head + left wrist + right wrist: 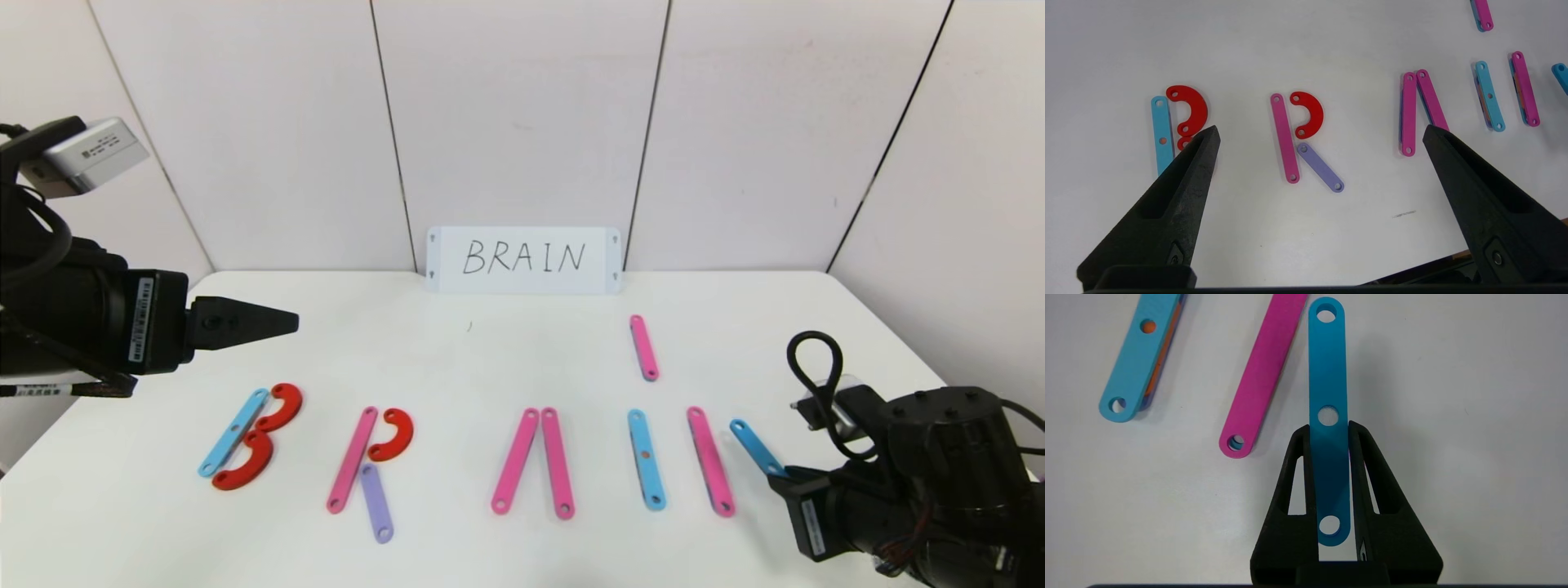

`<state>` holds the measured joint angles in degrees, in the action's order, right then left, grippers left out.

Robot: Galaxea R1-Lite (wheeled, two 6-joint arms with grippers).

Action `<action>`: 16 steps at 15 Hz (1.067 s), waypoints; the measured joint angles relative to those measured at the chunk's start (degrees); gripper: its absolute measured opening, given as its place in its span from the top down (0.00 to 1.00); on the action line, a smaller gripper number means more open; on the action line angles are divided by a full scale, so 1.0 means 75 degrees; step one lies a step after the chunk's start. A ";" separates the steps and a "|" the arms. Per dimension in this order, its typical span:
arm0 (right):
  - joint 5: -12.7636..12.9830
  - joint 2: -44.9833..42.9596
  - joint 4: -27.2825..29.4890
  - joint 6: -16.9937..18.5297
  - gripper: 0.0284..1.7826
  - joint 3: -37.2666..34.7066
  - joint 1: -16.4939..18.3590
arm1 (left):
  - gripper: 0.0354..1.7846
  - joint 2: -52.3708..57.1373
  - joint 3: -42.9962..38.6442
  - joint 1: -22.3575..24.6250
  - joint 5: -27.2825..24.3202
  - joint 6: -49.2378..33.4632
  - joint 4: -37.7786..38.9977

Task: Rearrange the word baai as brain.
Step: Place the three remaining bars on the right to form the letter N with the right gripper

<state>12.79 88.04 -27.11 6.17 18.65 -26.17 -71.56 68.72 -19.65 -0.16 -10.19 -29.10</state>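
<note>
Now the right tool (pixel 1329 428) grips a blue strip (pixel 1327 375), the N's diagonal, just right of the pink N upright (pixel 710 461) on the table (pixel 457 359); the spare pink strip (pixel 643 347) lies farther back. Swinging it risks knocking that upright askew. The left tool (pixel 1321 134) hovers open over the B (pixel 249 437).

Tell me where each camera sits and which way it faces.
Head view: on the robot's head, facing forward and down at the white table and handwritten BRAIN card; both arms show.
Left wrist view: on the left arm, facing down between the open left gripper at the strip-built B, R, A.
Right wrist view: on the right arm, close over the right gripper holding the blue plastic strip.
All three show the blue strip I.
</note>
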 joint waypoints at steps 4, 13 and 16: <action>-0.0115 0.0128 -0.0002 -0.0133 0.86 -0.0010 0.0228 | 0.03 -0.0010 0.0000 -0.0003 0.0000 0.0000 0.0000; -0.0203 0.0665 -0.0489 -0.0231 0.86 0.0096 0.0323 | 0.03 -0.0003 0.0000 0.0008 0.0000 -0.0003 0.0000; -0.0236 0.0735 -0.0494 -0.0271 0.86 0.0104 0.0327 | 0.03 -0.0003 0.0000 0.0008 -0.0003 0.0000 0.0000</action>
<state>11.02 93.55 -30.82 4.13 19.43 -23.72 -71.58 68.72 -19.59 -0.18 -10.19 -29.10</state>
